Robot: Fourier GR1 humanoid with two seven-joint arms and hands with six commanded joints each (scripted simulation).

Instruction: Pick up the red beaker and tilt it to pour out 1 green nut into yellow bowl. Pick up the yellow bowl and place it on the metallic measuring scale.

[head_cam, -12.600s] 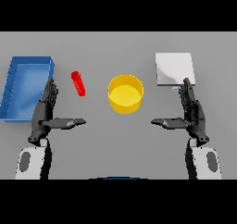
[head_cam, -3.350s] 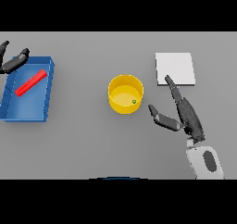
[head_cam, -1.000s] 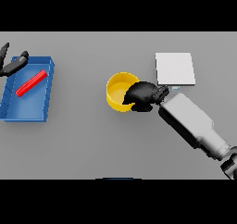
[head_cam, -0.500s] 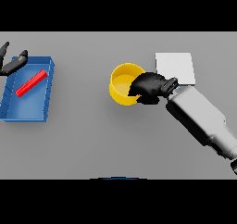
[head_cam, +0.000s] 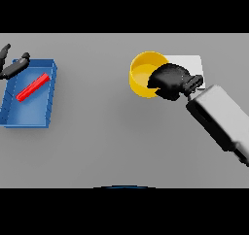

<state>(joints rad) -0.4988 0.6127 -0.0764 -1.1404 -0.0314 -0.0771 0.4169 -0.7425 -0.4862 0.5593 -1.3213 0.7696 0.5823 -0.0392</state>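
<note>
The yellow bowl [head_cam: 144,73] is held off the table, with my right hand [head_cam: 168,80] curled round its right rim. It hangs over the left edge of the pale metallic scale [head_cam: 196,64], which the hand and bowl largely cover. The red beaker [head_cam: 32,87] lies on its side in the blue tray [head_cam: 30,115] at the left. My left hand [head_cam: 11,66] hovers at the tray's far left corner with its fingers spread. The green nut does not show inside the bowl from here.
My right forearm [head_cam: 221,121] stretches from the lower right up to the bowl. Bare grey table lies between the tray and the bowl and along the near edge.
My right hand has carried the yellow bowl up and to the right, from the table's middle to the scale's left edge. The left hand and the beaker in the tray have not moved.
</note>
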